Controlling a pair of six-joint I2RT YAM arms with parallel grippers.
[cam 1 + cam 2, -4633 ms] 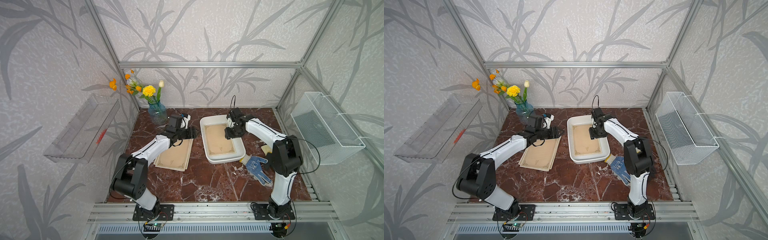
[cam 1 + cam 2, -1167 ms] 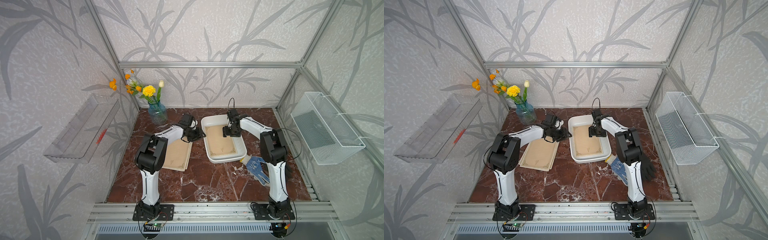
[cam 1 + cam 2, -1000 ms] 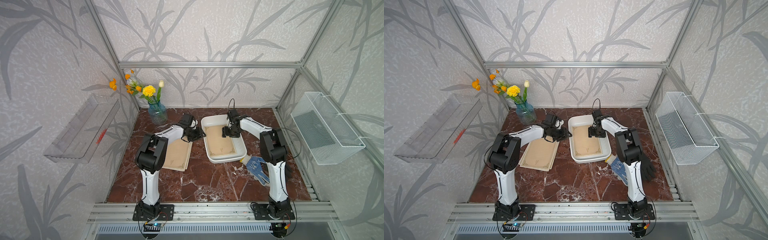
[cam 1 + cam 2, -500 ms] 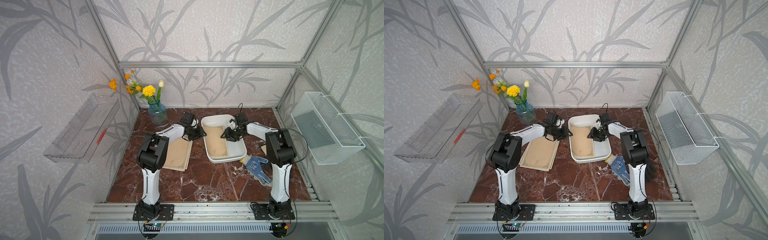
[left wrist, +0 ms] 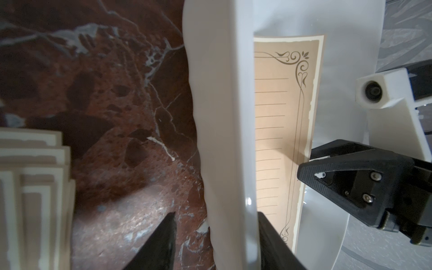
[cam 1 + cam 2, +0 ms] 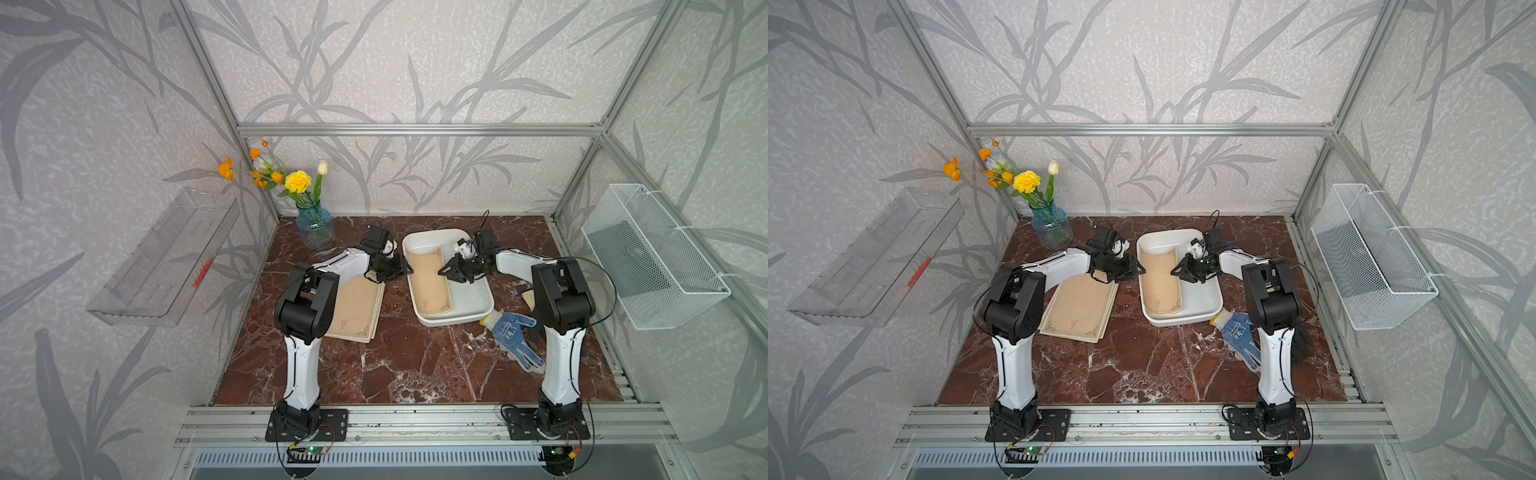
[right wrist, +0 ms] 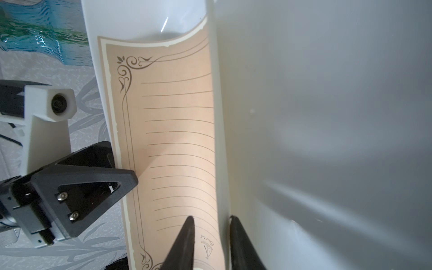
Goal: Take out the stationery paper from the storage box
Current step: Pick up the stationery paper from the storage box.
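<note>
A: Why is the sheet of stationery paper (image 6: 428, 278) bowed inside the storage box (image 6: 471, 305)?
B: The right gripper (image 6: 442, 272) has its raised long edge between nearly closed jaws, so it arches toward the wall on the left arm's side. Whether the pads bite, I can't tell.
A: And the left gripper (image 6: 405, 272)?
B: Spread astride that wall's rim, outer finger (image 5: 163, 243) clear of it; likely a brace against sliding.
A: Anything hidden?
B: The sheet's other long edge, behind that wall in the left wrist view. The stack of sheets (image 6: 357, 305) outside lies partly under the arm.
</note>
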